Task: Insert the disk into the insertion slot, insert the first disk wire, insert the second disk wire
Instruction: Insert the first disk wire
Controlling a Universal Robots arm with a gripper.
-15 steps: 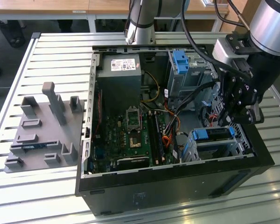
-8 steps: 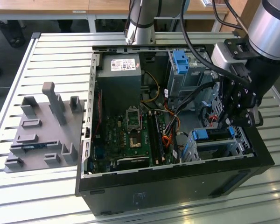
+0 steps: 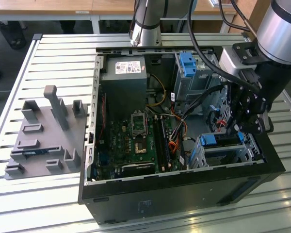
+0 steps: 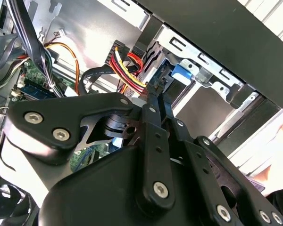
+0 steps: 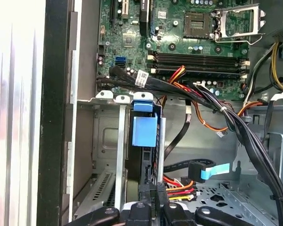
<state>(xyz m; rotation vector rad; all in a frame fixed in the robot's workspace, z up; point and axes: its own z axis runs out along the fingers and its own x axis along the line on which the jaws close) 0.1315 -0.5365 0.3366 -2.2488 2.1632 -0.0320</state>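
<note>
Disk, silver-grey drive in blue plastic carrier [image 3: 215, 140], sits seated in low grey perforated insertion slot [image 3: 200, 154], exterior view's lower right; black hand [image 4: 154, 88] pressed together at its edge, wire step likely, needs plug aligned.

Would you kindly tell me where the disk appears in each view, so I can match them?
Exterior view: the disk sits in the insertion slot at the exterior view's right, by the gripper.
Second wrist view: the disk's blue carrier end peeks just past the gripper.
First wrist view: its blue end stands between the slot's grey walls.
Shared landmark: the slot's grey perforated cage.
</note>
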